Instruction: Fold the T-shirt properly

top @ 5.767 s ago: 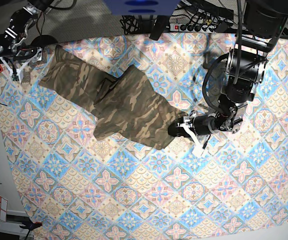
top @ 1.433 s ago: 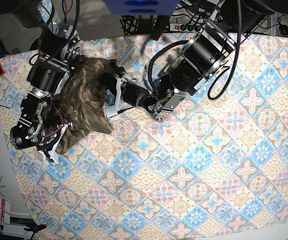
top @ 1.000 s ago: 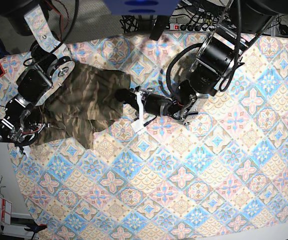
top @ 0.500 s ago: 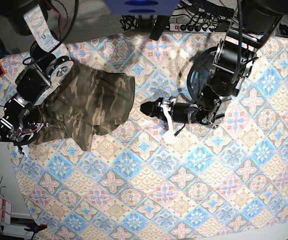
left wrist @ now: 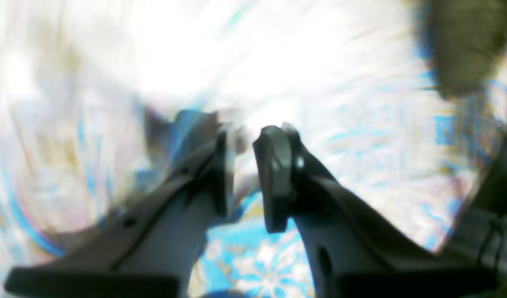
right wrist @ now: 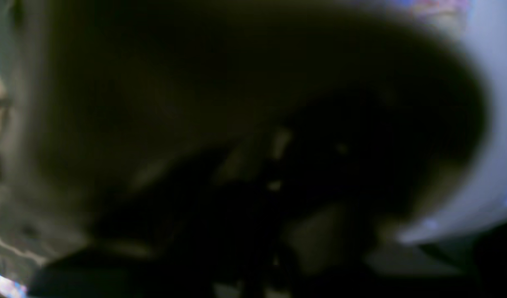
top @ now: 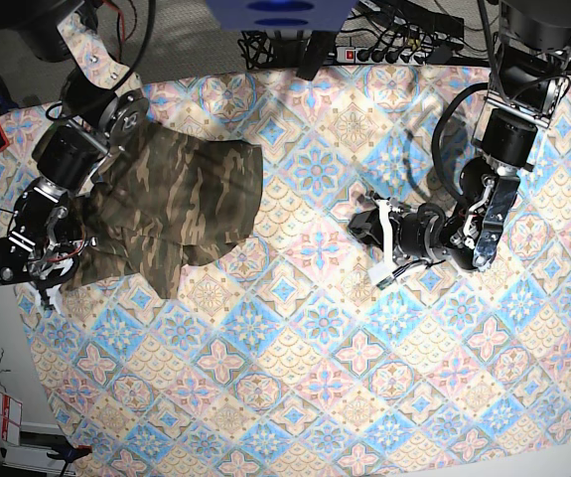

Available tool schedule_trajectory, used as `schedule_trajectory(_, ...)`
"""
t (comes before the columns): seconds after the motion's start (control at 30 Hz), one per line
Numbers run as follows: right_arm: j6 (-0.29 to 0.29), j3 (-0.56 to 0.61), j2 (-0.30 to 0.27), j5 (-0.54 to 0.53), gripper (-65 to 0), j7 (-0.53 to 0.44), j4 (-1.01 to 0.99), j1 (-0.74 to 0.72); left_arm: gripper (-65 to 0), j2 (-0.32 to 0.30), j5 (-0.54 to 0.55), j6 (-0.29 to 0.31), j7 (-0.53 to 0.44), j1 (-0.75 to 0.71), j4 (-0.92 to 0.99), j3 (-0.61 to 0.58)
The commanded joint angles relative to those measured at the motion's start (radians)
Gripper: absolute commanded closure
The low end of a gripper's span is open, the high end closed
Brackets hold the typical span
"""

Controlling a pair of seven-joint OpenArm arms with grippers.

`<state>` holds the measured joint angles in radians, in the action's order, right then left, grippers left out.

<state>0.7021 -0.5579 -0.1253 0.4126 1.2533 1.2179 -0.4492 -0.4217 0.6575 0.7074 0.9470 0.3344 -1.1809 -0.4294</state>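
The left gripper (left wrist: 243, 174) has a small gap and holds nothing, far from the T-shirt (top: 181, 199); the right gripper (top: 42, 266) pinches its edge.

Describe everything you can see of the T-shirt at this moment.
The T-shirt is soft camouflage fabric in olive, brown and tan. It lies folded over itself in a rumpled, roughly rectangular heap near the far left corner of the patterned tablecloth, with a narrower flap hanging toward the front. Its left edge lies under the right gripper, which is shut, apparently on the fabric; dark cloth fills that wrist view. The left gripper is well clear of it.
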Motion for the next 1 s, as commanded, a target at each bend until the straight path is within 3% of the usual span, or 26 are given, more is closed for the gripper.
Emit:
schedule_trajectory(0.0, -0.004, 0.006, -0.01, -0.002, -1.8, -0.008, 0.021, -0.027, -12.3, -0.016, 0.008, -0.009, 0.002, 0.032, -0.069, 0.01)
schedule_trajectory(0.07, -0.004, 0.008, -0.01, -0.001, -1.8, -0.005, 0.024, -0.024, -12.3, -0.033, -0.003, -0.012, 0.034, 0.032, -0.153, 0.011)
schedule_trajectory(0.17, -0.004, 0.011, -0.01, -0.001, -1.8, -0.002, 0.046, -0.021, -12.3, -0.035, -0.044, -0.105, 0.062, 0.013, -0.258, 0.016)
schedule_trajectory(0.27, -0.004, 0.074, -0.01, -0.001, -1.8, 0.019, 0.13, 0.028, -12.5, -0.032, -0.092, -0.137, 0.065, -0.007, -0.297, 0.014)
schedule_trajectory(0.43, -0.004, 0.266, -0.01, -0.007, -1.8, 0.143, 0.359, 0.123, -12.7, 0.005, -0.172, -0.137, 0.065, -0.021, -0.293, 0.016)
schedule_trajectory(0.67, -0.004, 0.427, 0.017, -0.005, -1.8, 0.143, 0.532, 0.215, -12.7, 0.05, -0.255, -0.137, 0.065, -0.033, -0.291, 0.014)
schedule_trajectory(0.97, -0.004, 0.709, 0.017, -0.01, -1.8, 0.143, 0.538, 0.321, -12.7, 0.073, -0.281, -0.137, 0.065, -0.03, -0.29, 0.016)
